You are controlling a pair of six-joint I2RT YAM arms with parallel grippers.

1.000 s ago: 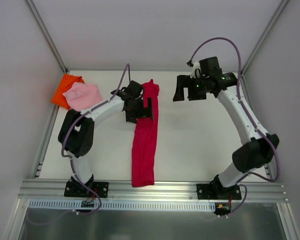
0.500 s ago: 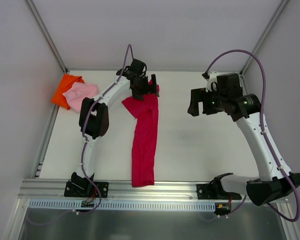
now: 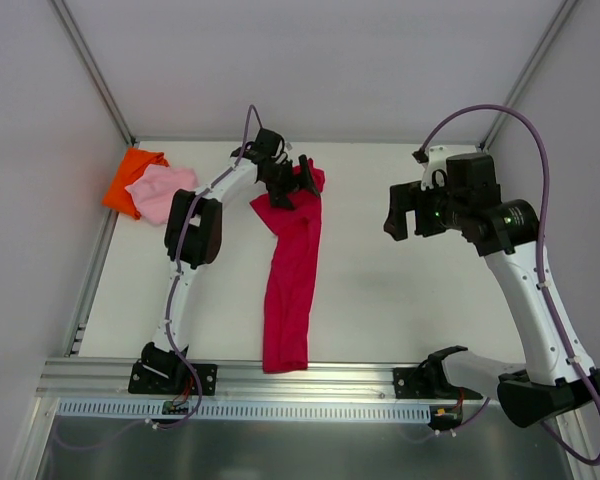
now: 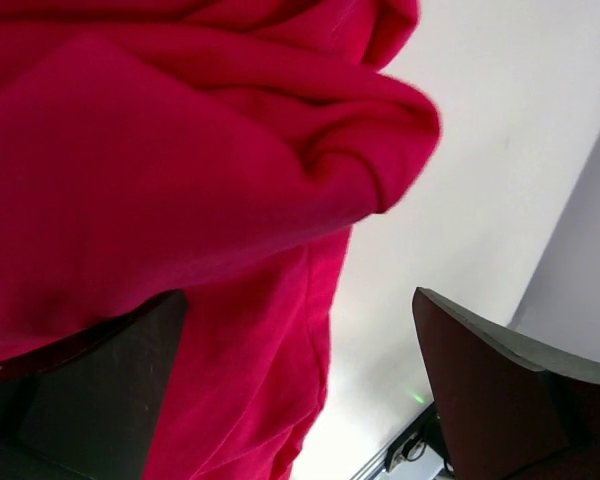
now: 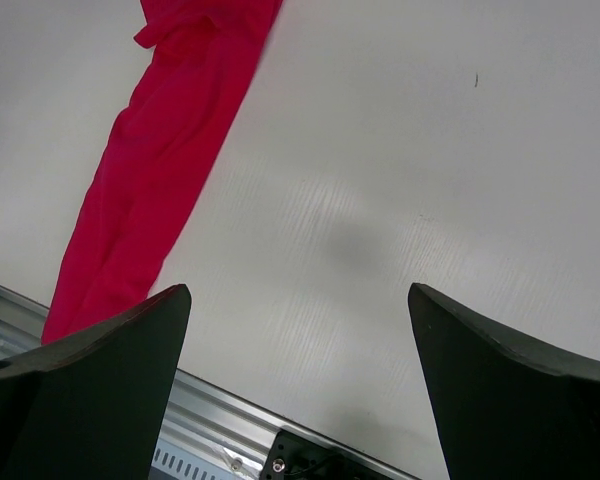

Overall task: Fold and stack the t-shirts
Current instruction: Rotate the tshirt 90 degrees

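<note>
The crimson shirt [image 3: 292, 270] lies as a long narrow strip from the table's front edge toward the back, its far end bunched with a flap sticking out left. My left gripper [image 3: 295, 185] is at that far end. In the left wrist view its jaws [image 4: 300, 295] stand wide apart, with the crimson cloth [image 4: 130, 150] lying under the left finger and into the gap. My right gripper [image 3: 398, 222] hangs open and empty above the table on the right [image 5: 298, 290], well off the shirt [image 5: 170, 150]. The light pink shirt [image 3: 162, 190] lies on the orange shirt [image 3: 130, 172] at the back left.
White walls close in the back and both sides. An aluminium rail [image 3: 310, 378] runs along the table's front edge, by the arm bases. A purple cable [image 3: 480, 110] loops above the right arm.
My left gripper moved from the shirt's middle up to its far end, and that end is now bunched with a flap to the left. My right arm swung right, away from the shirt.
</note>
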